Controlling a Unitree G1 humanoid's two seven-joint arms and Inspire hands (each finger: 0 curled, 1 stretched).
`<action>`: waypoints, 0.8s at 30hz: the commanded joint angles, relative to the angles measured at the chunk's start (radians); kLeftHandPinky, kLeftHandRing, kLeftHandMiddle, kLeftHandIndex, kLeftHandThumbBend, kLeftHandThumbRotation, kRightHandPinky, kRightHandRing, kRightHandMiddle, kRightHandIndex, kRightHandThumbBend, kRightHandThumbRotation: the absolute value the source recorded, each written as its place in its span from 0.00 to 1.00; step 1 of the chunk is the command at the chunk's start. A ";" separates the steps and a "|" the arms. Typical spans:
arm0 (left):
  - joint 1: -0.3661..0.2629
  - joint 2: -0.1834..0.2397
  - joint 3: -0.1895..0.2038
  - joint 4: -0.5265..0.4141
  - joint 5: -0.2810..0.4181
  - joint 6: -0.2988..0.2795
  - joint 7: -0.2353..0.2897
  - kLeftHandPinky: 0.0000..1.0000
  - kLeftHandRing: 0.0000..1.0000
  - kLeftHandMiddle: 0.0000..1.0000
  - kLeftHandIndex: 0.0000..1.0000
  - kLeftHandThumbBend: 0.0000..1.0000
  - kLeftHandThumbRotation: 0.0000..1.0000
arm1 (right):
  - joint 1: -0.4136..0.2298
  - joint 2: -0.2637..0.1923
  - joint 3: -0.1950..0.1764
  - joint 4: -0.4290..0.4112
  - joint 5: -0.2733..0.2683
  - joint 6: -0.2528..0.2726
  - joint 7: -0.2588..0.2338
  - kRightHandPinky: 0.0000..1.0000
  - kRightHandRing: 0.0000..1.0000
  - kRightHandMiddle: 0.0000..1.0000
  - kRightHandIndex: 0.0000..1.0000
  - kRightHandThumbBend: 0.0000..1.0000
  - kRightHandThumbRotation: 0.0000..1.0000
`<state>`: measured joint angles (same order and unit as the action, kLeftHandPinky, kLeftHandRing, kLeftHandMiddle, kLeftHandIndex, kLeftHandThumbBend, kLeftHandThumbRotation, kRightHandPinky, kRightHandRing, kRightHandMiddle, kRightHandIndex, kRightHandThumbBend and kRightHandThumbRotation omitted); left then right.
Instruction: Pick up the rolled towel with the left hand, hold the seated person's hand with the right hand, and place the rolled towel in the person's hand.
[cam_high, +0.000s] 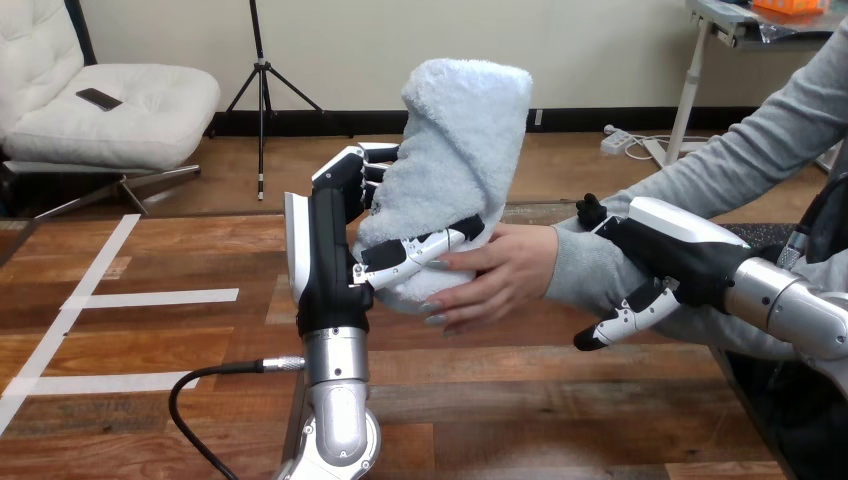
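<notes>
While the left hand (326, 268) grips the upright rolled towel (455, 150), the person's hand (500, 275) cups its base, arm passing behind the right hand (690, 262).

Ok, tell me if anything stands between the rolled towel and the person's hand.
Nothing foreign does. The rolled towel, gripped by the left hand, already touches the person's hand; only the left hand's own fingers cross the towel there.
</notes>
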<state>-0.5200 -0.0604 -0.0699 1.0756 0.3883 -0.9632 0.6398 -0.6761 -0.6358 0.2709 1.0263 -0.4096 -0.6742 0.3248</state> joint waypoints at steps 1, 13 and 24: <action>-0.087 -0.012 -0.007 -0.019 -0.005 -0.030 0.002 0.35 0.38 0.41 0.42 0.54 0.00 | -0.039 -0.004 -0.014 -0.037 0.002 -0.008 -0.020 0.28 0.30 0.34 0.35 0.78 0.08; -0.086 -0.016 -0.008 -0.019 -0.007 -0.027 -0.003 0.36 0.38 0.41 0.42 0.55 0.00 | -0.039 -0.003 -0.016 -0.036 0.006 -0.011 -0.017 0.25 0.28 0.33 0.34 0.75 0.00; -0.084 -0.018 -0.005 -0.019 -0.015 -0.031 -0.015 0.36 0.38 0.41 0.42 0.54 0.00 | -0.038 -0.003 -0.015 -0.038 0.003 -0.009 -0.020 0.24 0.27 0.32 0.33 0.74 0.00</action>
<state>-0.5200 -0.0725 -0.0696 1.0756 0.3826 -0.9632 0.6277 -0.6761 -0.6358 0.2710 1.0263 -0.4098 -0.6743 0.3247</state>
